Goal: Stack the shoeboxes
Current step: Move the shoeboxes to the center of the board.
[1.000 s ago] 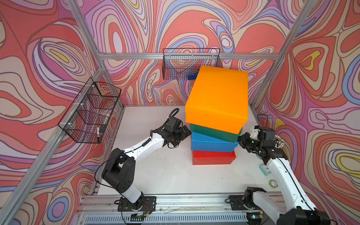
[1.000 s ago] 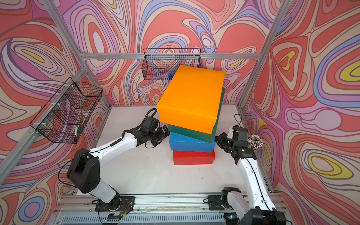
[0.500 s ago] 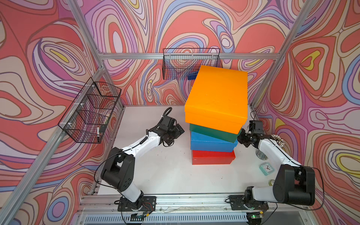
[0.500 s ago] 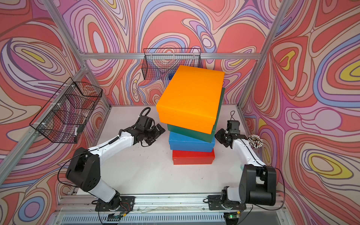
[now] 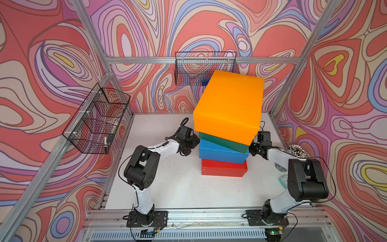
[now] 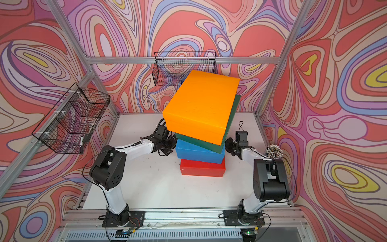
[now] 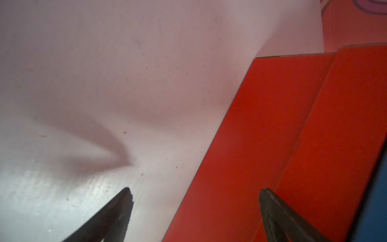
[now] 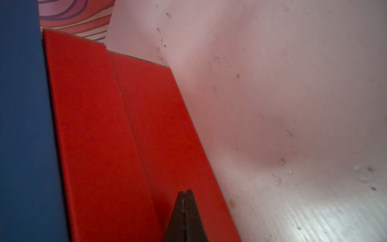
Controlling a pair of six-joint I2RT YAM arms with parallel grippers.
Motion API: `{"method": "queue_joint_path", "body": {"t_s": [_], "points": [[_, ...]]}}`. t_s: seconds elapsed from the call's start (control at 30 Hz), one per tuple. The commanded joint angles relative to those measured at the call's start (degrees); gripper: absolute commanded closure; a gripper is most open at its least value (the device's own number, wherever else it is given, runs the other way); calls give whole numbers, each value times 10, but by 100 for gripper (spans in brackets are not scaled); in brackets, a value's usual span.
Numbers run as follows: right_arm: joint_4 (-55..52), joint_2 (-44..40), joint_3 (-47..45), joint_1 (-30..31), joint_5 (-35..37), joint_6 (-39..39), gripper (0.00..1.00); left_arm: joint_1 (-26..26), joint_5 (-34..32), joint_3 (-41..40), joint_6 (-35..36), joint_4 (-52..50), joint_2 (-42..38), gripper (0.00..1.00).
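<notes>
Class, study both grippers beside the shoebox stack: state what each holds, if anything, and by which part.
Nothing is held. The left gripper stands open and empty; the right gripper is shut on nothing.

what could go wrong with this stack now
1. The green box and orange box sit twisted and overhang the blue box, so they may slide or tip off.
2. The open left gripper and shut right gripper flank the boxes closely; a stray nudge while pulling away could shift them on the red box.
</notes>
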Motion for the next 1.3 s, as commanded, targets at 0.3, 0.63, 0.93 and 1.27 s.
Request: {"method": "queue_joint_path", "body": {"t_s": [0.3,0.63,0.93,1.27], "points": [[56,24,-12,102,6,46,100,-3,-16,-153,1,17,-134,4],[40,6,-30,170,42,77,100,43,-28,-275,3,16,-232,4],[-136,-100,-2,168,134,24,100,93,-57,-274,48,-120,-391,3],[-150,-222,-17,166,85,11,100,81,-47,-293,37,-211,-552,3]]}}
